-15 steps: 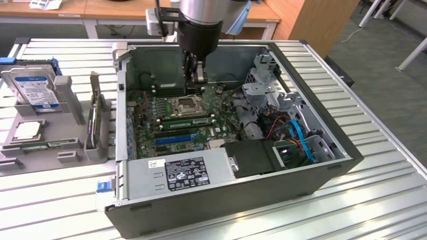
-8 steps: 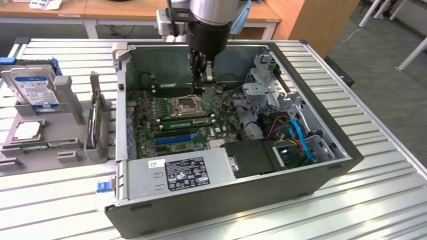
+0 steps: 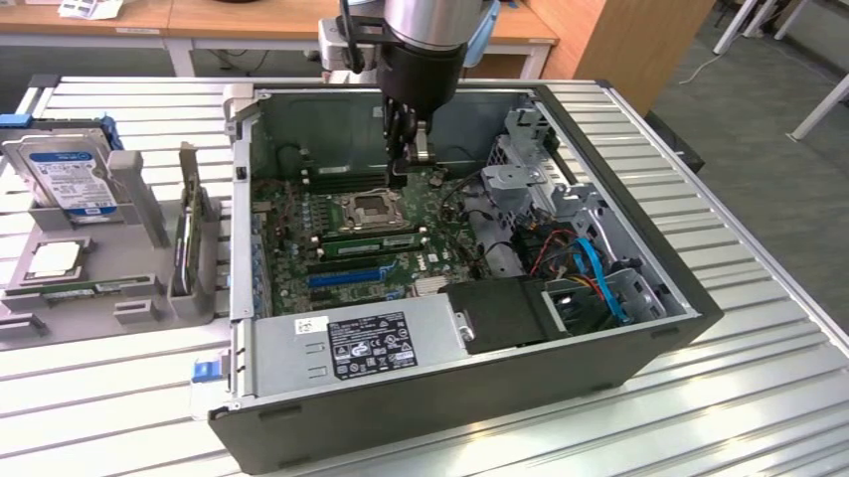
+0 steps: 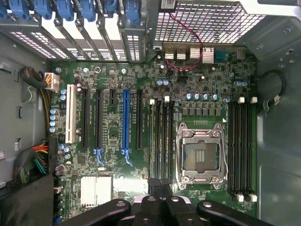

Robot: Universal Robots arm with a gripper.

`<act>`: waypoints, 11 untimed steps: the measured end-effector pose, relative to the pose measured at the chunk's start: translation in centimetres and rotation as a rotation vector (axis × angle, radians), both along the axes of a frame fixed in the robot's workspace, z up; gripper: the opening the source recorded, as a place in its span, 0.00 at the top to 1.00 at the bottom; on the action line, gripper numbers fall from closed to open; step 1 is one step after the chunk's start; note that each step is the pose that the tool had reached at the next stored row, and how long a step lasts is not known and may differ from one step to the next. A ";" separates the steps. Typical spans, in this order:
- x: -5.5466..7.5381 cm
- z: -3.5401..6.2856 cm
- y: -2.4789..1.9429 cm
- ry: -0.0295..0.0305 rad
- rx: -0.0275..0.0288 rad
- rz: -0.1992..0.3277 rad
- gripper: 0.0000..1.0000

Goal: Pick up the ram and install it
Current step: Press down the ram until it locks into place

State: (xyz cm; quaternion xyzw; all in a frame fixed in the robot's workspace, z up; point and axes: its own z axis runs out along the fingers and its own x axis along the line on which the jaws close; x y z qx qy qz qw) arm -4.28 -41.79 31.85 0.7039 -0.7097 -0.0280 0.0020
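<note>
The ram is a thin green stick lying flat along the front of the grey holder, at the exterior view's left, outside the computer case. My gripper hangs inside the open case, just above the motherboard and beside the CPU socket, far from the ram. Its black fingers are pressed together over one end of the memory slots, with nothing visible between them. These slots hold a green stick, and the second bank of memory slots looks dark, with no stick seen standing in it.
The grey holder also carries a silver hard drive, a square processor chip and an upright green expansion card. Inside the case sit the power supply, a drive cage and blue cables. The slatted metal table surrounds the case.
</note>
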 end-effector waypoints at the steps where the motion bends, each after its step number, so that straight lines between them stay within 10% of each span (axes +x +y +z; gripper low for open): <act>1: 0.0 0.00 0.00 0.0000 0.0000 0.000 0.90; 11: 0.0 -0.01 0.00 -0.0001 0.0001 -0.013 0.90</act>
